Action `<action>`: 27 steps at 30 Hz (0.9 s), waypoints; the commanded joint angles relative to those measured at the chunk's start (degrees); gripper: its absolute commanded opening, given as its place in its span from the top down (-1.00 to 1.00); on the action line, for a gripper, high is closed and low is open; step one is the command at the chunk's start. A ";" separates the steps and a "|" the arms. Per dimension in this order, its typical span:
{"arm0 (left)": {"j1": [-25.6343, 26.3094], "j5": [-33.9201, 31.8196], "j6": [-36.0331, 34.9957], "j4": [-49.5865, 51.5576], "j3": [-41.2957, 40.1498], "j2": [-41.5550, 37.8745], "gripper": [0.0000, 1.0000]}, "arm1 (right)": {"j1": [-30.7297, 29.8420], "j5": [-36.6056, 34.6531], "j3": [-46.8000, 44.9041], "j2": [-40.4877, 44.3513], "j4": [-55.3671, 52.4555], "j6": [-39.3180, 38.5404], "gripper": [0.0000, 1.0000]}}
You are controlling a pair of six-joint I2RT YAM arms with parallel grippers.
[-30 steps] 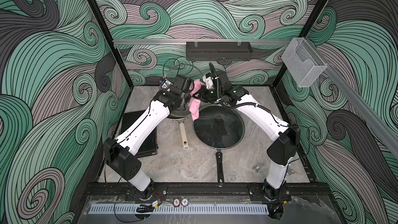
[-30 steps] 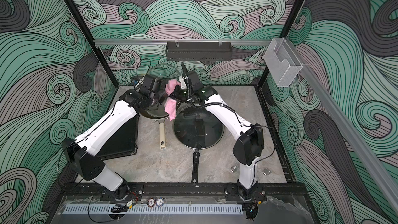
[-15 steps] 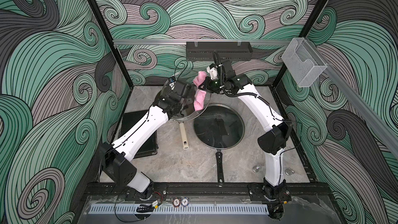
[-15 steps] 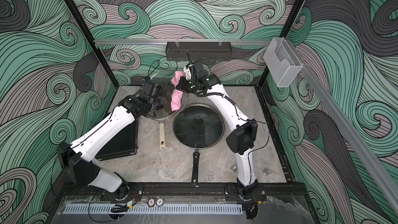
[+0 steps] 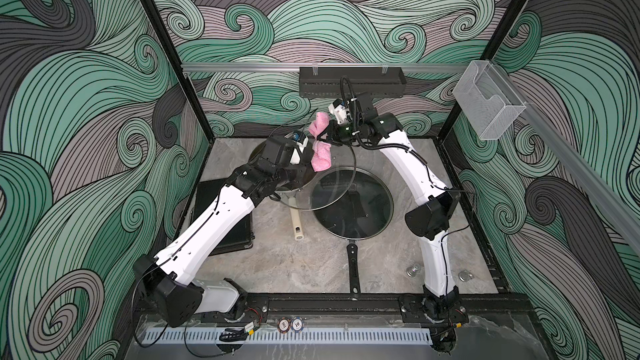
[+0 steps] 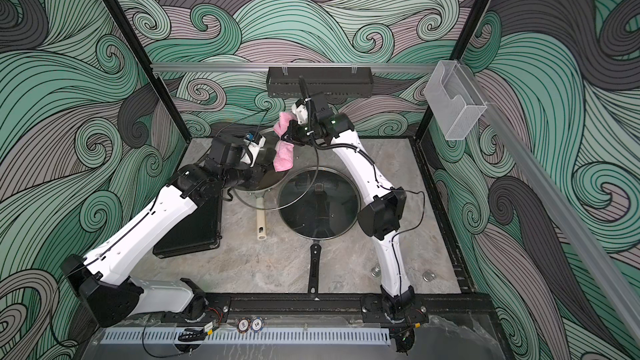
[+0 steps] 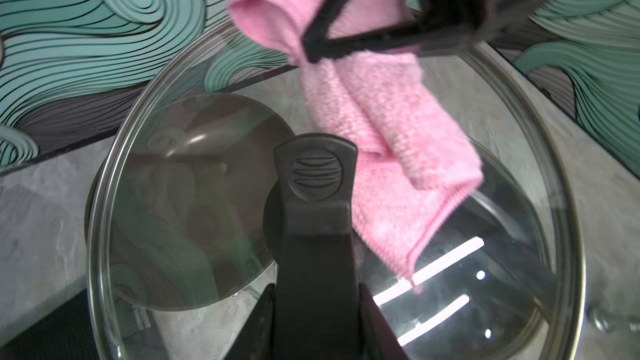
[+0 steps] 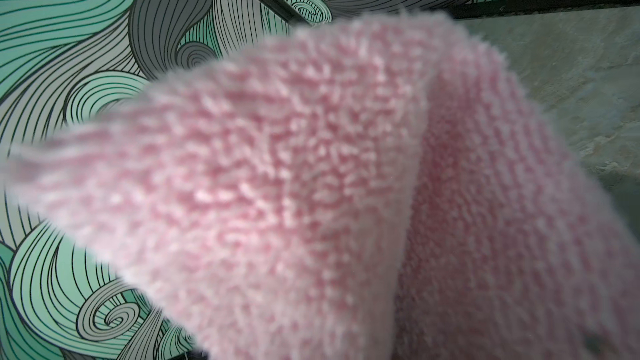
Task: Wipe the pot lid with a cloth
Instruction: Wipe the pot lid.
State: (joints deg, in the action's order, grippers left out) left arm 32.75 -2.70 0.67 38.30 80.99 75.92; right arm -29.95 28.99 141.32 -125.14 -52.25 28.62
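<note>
- In both top views the left gripper (image 5: 303,167) has its jaws clamped on the handle of the glass pot lid (image 5: 294,197) and holds it tilted above the worktop (image 5: 311,264). The right gripper (image 5: 323,137) is above the glass and pinches the pink cloth (image 6: 284,157).
- Left wrist view: the cloth (image 7: 391,133) hangs lengthwise from the right jaws, across the glass beside the handle (image 7: 315,174).
- Right wrist view: cloth (image 8: 311,185) fills the frame and the jaws are hidden.

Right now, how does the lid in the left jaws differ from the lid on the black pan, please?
The lifted lid is tilted in the air, its handle in the jaws of the left gripper; the other lid lies flat on the black pan. The pink cloth, held by the right gripper, hangs over the lifted lid, not the other lid. Both are round clear glass with dark handles.
</note>
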 commanded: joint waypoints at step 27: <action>-1.11 23.11 -24.88 -9.49 4.29 1.42 1.00 | -3.79 14.75 4.66 -8.31 -12.02 -17.20 1.00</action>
State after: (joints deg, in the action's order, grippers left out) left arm 31.83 17.19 -21.98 39.77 79.83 78.61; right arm -33.41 42.57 144.29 -132.35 -61.82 13.47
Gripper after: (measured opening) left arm 0.346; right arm 0.086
